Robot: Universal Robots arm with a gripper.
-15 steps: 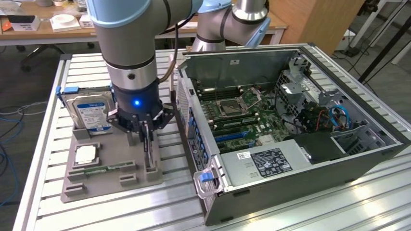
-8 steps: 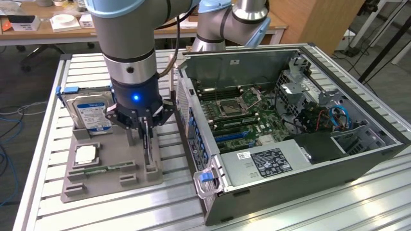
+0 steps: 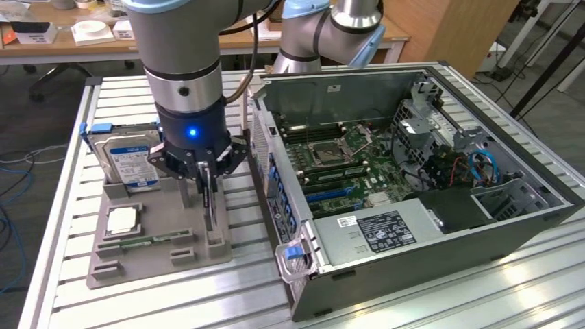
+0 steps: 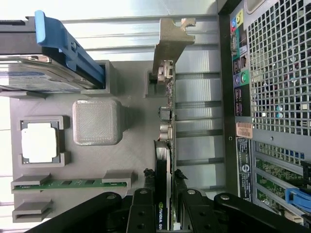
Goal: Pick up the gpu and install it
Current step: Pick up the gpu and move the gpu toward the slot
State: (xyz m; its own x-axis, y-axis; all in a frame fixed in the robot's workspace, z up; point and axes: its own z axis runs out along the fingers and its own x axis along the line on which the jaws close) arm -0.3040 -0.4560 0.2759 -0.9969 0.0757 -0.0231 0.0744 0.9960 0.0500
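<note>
tool [image 3: 205,181] pinches the gpu [image 4: 165,121] by its edge, upright in the grey holder [image 4: 131,150], apart from the case [image 4: 277,73].

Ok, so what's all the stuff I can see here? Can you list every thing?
gpu: one, black with a silvery bracket, standing on edge in the holder
hard drive: one, silver with a blue-and-white label, standing in the holder, on the exterior view's left of the gpu
processor chip: one, silvery, lying in a holder pocket
memory stick: one, green, lying in the holder near the chip
holder: one, grey, on the table
computer case: one, dark, open, on the exterior view's right
table: one, silvery slats, under everything
arm: one, silver-grey, above the holder
pincer: one, black, shut on the gpu
</note>
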